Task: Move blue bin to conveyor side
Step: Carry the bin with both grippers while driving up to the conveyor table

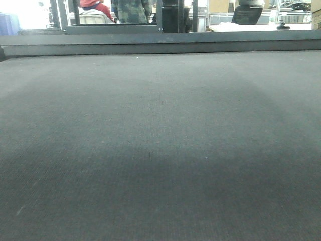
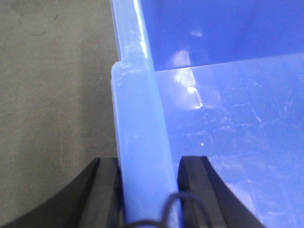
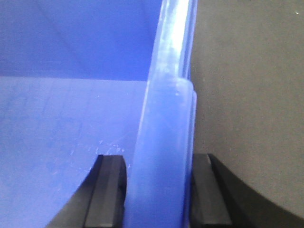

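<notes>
The blue bin (image 2: 228,118) shows only in the wrist views, and its glossy inside is empty. It rests on the dark woven conveyor (image 1: 160,140). My left gripper (image 2: 148,164) straddles the bin's left rim (image 2: 137,118), with one black finger outside over the belt (image 2: 52,95) and one inside, both pressed to the rim. My right gripper (image 3: 158,160) is shut the same way on the bin's right rim (image 3: 166,109), with the bin's inside (image 3: 71,118) to its left and the belt (image 3: 247,95) to its right. The bin and both grippers are out of the front view.
The belt's dark frame edge (image 1: 160,42) runs across the far end. Behind it stand people (image 1: 130,10), a black chair (image 1: 246,12) and a blue object (image 1: 9,22) at the far left.
</notes>
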`<state>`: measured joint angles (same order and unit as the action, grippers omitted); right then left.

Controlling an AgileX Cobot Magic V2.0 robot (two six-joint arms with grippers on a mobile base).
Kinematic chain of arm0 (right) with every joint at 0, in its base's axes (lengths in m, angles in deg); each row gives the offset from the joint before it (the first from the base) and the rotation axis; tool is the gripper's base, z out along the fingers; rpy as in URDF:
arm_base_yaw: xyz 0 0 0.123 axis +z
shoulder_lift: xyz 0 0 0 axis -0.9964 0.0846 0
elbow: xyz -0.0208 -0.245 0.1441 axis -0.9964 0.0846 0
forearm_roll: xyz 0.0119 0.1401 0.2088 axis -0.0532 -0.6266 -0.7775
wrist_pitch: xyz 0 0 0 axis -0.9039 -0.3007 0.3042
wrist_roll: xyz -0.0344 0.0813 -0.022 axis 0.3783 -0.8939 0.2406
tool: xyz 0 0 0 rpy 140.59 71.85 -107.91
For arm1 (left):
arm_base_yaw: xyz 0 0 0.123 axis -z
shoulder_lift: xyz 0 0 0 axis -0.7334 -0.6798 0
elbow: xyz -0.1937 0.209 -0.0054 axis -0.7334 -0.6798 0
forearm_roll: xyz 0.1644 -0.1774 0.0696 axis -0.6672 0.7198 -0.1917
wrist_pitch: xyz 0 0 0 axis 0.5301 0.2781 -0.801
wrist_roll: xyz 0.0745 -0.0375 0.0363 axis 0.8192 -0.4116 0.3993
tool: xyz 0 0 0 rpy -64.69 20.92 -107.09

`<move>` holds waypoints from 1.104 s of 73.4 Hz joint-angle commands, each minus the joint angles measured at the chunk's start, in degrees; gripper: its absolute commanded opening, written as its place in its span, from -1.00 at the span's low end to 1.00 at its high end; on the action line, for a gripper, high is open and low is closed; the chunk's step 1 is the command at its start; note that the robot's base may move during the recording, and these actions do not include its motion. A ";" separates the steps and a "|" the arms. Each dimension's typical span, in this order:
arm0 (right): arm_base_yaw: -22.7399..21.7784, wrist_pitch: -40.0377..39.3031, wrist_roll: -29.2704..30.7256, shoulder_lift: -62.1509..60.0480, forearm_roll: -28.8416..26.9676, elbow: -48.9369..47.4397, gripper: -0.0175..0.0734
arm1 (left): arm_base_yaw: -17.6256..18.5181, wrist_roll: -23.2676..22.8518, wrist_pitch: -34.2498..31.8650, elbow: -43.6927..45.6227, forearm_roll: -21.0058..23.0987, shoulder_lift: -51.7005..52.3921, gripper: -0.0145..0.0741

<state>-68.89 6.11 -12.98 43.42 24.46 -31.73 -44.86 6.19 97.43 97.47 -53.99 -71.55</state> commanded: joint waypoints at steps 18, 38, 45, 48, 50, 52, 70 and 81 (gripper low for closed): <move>0.01 -5.49 1.56 -1.06 1.74 -1.29 -0.79 | 0.06 0.91 -4.78 1.02 -1.57 0.74 -0.71; 0.01 -5.49 1.56 -1.06 1.74 -1.29 -0.79 | 0.06 0.91 -4.78 1.02 -1.57 0.74 -0.71; 0.01 -5.49 1.56 -1.06 1.74 -1.29 -0.79 | 0.06 0.91 -4.78 1.02 -1.57 0.74 -0.71; 0.01 -5.49 1.56 -1.06 1.74 -1.29 -0.79 | 0.06 0.91 -4.78 1.02 -1.57 0.74 -0.71; 0.01 -5.49 1.56 -1.06 1.74 -1.29 -0.79 | 0.06 0.91 -4.78 1.02 -1.57 0.74 -0.71; 0.01 -5.49 1.56 -1.06 1.74 -1.29 -0.79 | 0.06 0.91 -4.78 1.02 -1.57 0.74 -0.71; 0.01 -5.49 1.56 -1.06 1.74 -1.29 -0.79 | 0.06 0.91 -4.78 1.02 -1.57 0.74 -0.71; 0.01 -5.49 1.56 -1.06 1.74 -1.29 -0.79 | 0.06 0.91 -6.52 1.02 -1.57 0.77 -0.71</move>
<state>-68.89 6.11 -12.98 43.42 24.46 -31.73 -44.86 6.19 97.32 97.47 -53.99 -71.55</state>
